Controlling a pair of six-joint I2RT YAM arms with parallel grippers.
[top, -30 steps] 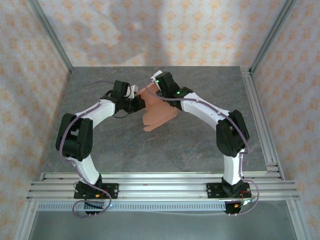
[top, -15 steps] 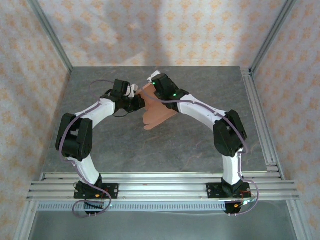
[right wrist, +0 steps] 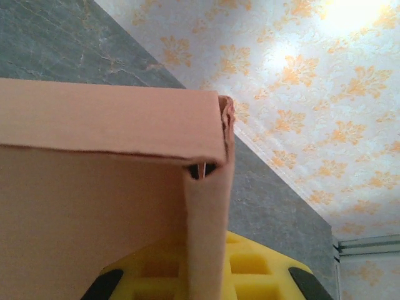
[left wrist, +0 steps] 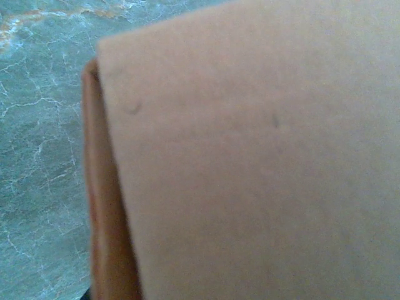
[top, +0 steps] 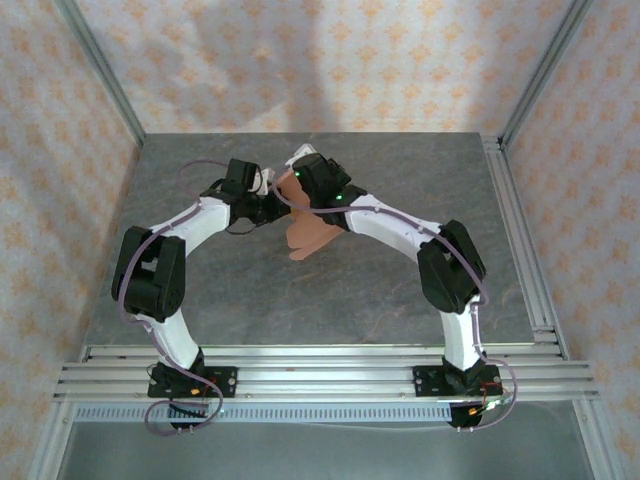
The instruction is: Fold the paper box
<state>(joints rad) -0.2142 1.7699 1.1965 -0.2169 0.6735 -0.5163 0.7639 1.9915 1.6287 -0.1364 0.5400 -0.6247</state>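
At centre of grey surface [top: 250, 300], salmon-pink paper box [top: 312, 238], partly folded, left hand [top: 272, 205] pinching its left side, right hand [top: 300, 188] pinching its far panel.

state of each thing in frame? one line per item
paper box: partly folded, one corner formed with two walls meeting roughly square, loose flap sticking out on the near side.
left gripper: shut on the paper box's left edge.
right gripper: shut on the paper box's far part, card wall running between its fingers.
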